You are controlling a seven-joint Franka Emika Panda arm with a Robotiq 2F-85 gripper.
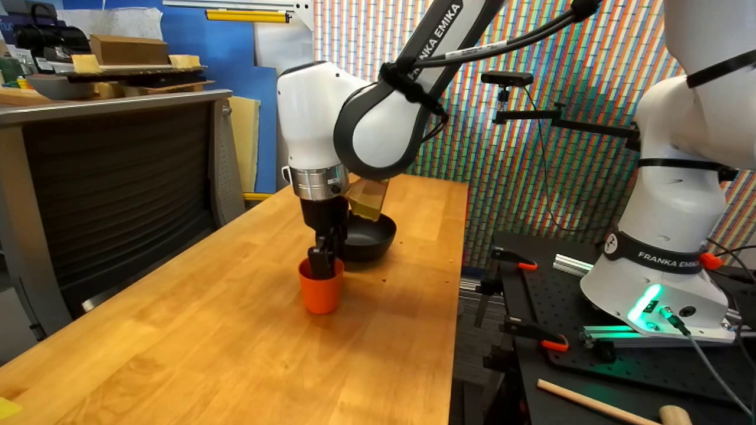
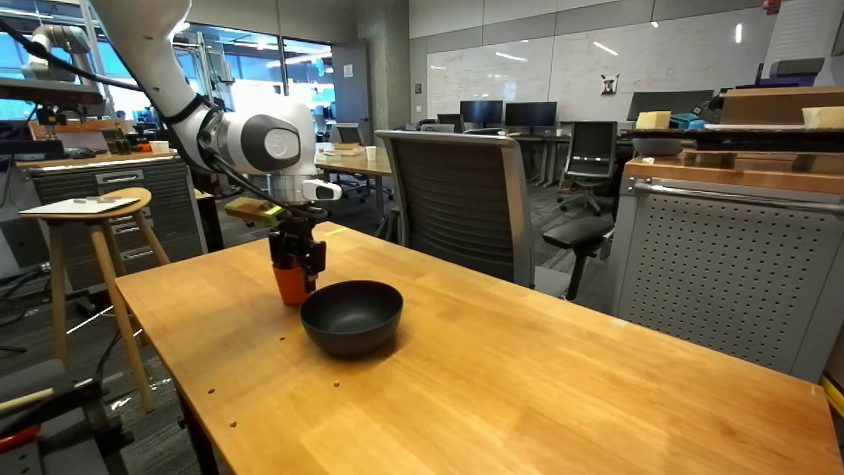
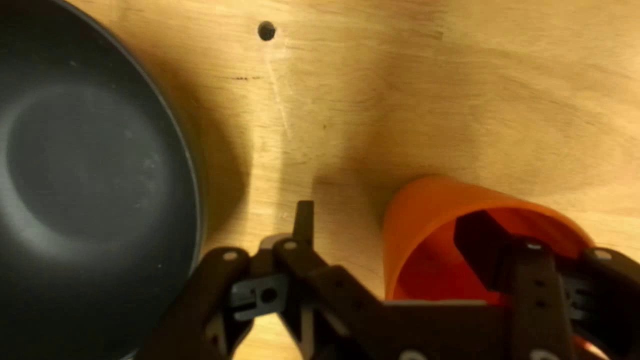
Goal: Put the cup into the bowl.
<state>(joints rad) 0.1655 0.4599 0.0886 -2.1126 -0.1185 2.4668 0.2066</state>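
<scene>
Arm (image 1: 384, 136) bent over tabletop (image 1: 378, 366), wrist pointing down. Gripper (image 3: 391, 232) spread: one finger (image 3: 477, 245) inside cup (image 1: 321, 297), other outside, between cup and bowl (image 2: 349, 336). Cup stands on tabletop, near bowl.

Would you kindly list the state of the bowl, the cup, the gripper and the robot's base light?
Bowl: upright, nothing in it.
Cup: upright, beside the bowl.
Gripper: open, one finger inside the cup, the other outside.
Base light: lit green.
</scene>
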